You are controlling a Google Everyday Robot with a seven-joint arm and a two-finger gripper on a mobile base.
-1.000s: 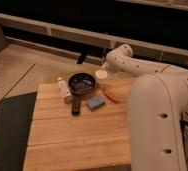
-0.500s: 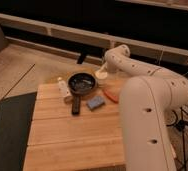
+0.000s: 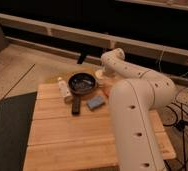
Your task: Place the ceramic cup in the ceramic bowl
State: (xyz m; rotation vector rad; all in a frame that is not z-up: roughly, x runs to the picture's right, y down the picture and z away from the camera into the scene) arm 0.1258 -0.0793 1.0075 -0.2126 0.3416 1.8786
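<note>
**Cup beside the bowl, not yet in it**

My gripper [image 3: 103, 70] was at the far edge of the wooden table [image 3: 62, 142], right at the ceramic cup [image 3: 99, 75]. I could not tell whether it was clamped on the cup. The cup was just beside the ceramic bowl [image 3: 81, 84], outside its rim. The bowl looked empty. I judged it best to centre the cup over the bowl and lower it upright, clear of the white bottle [image 3: 63, 89].

Legible markings: none recorded.
No text, label, brand or number can be read on the white bottle [image 3: 63, 89], the ceramic bowl [image 3: 82, 83] or the robot's arm [image 3: 137, 95]. The gripper [image 3: 102, 73] is at the far edge of the table [image 3: 62, 135], just right of the bowl.
</note>
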